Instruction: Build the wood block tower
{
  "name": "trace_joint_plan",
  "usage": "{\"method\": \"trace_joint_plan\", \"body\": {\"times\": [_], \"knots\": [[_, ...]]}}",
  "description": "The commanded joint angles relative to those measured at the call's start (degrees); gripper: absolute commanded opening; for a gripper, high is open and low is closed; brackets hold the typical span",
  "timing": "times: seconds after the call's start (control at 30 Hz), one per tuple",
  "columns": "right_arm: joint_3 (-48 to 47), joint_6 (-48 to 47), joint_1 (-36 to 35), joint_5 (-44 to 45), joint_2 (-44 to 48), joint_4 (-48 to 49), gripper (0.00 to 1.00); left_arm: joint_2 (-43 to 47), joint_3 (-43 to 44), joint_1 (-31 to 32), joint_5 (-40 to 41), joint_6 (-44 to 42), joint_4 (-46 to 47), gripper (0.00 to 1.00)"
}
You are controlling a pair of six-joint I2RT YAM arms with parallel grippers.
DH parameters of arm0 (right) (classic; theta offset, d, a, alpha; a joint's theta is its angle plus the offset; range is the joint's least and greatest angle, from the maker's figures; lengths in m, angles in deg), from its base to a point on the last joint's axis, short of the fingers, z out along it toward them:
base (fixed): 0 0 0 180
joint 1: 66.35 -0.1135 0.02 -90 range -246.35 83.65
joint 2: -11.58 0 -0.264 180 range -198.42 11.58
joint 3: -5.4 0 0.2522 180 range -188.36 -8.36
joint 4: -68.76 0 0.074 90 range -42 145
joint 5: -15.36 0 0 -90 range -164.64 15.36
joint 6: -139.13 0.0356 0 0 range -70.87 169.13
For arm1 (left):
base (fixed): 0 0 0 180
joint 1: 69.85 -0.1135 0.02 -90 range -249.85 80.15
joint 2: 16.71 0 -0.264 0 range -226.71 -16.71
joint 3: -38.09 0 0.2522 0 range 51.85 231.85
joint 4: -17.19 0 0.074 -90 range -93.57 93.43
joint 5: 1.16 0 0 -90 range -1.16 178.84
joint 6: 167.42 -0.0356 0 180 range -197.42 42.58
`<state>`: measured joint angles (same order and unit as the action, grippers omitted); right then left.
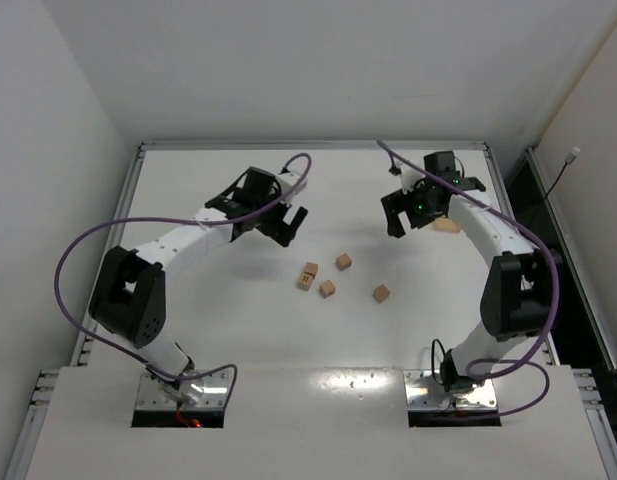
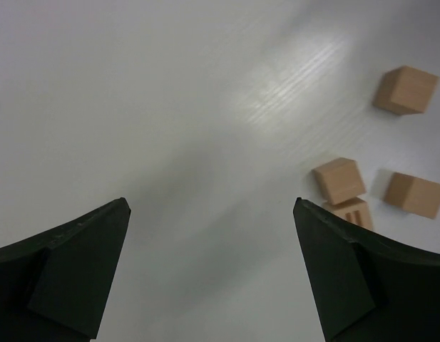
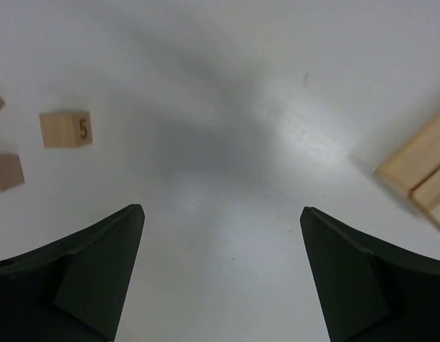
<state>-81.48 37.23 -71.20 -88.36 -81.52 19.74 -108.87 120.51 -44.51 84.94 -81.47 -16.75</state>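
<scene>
Several small tan wood blocks lie loose on the white table mid-field, none stacked: one with dark marks (image 1: 307,276), one beside it (image 1: 344,261), one (image 1: 328,288) and one further right (image 1: 381,293). No tower stands. My left gripper (image 1: 291,228) is open and empty, up-left of the cluster. In its wrist view (image 2: 209,203) the marked block (image 2: 353,211) lies by the right finger, with other blocks (image 2: 339,179) beyond. My right gripper (image 1: 403,225) is open and empty (image 3: 221,208). A block marked "5" (image 3: 65,129) lies to its left.
Larger flat pale wooden slabs (image 1: 446,226) lie just right of my right gripper and show at the right edge of the right wrist view (image 3: 419,171). White walls close off the table at the back and both sides.
</scene>
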Motion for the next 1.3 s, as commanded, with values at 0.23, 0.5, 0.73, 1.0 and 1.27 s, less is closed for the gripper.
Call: {"method": "trace_joint_plan", "body": {"times": [0.23,0.5,0.73,1.0,1.27], "knots": [[-1.4,5.1,5.4,12.6,-2.8,-0.6,0.83,-15.9,18.5,11.7,-3.4,-9.5,-6.8,0.99],[-0.9,5.1,9.5,11.9,-2.8,-1.1,0.83,-23.8,25.8,13.5,-5.6,-12.2,-10.2,0.91],[0.3,4.6,11.3,10.6,-3.3,-1.6,0.83,-23.8,25.3,16.0,-8.4,-15.1,-11.5,0.9],[2.0,4.6,11.9,9.5,-2.8,-1.6,0.83,-23.8,25.3,17.2,-10.5,-14.5,-11.5,0.91],[2.6,4.1,12.4,10.0,-2.3,-2.2,0.82,-27.4,28.5,17.7,-11.0,-9.7,-10.8,0.91]]}}
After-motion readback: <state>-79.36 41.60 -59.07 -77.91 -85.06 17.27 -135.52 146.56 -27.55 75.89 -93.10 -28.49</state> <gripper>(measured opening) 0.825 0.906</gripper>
